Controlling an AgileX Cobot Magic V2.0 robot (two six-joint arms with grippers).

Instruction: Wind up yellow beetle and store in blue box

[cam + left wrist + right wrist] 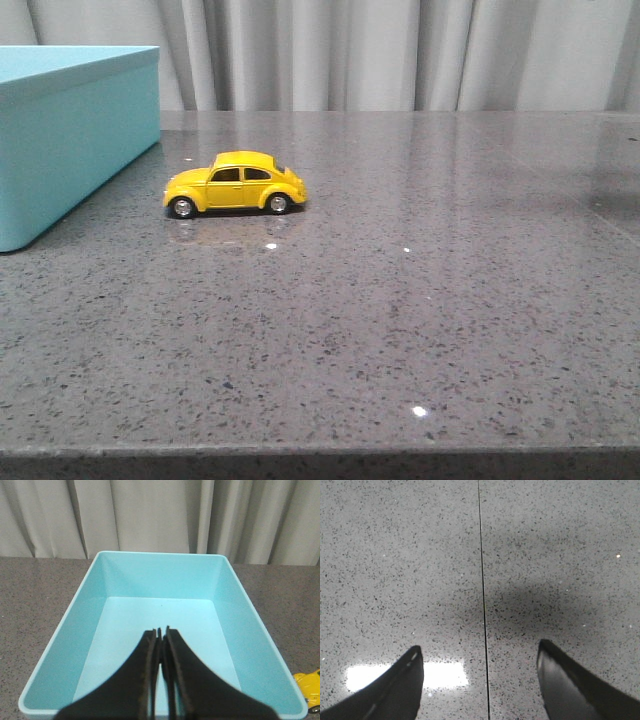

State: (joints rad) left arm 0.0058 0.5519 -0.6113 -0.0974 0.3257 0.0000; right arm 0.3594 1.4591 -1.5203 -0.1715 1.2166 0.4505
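The yellow beetle (235, 183) stands on its wheels on the grey speckled table, side-on, just right of the blue box (70, 130). A corner of the car also shows in the left wrist view (310, 682), beside the box. The box (250, 630) is open and empty inside. My left gripper (162, 630) is shut with nothing in it and hangs above the box's inside. My right gripper (479, 652) is open and empty over bare table; no task object shows in its view. Neither gripper shows in the front view.
The grey stone table (400, 320) has a thin seam (482, 580) running under the right gripper. Pale curtains (400, 50) hang behind the table's far edge. The table's front edge (320, 455) is near the camera.
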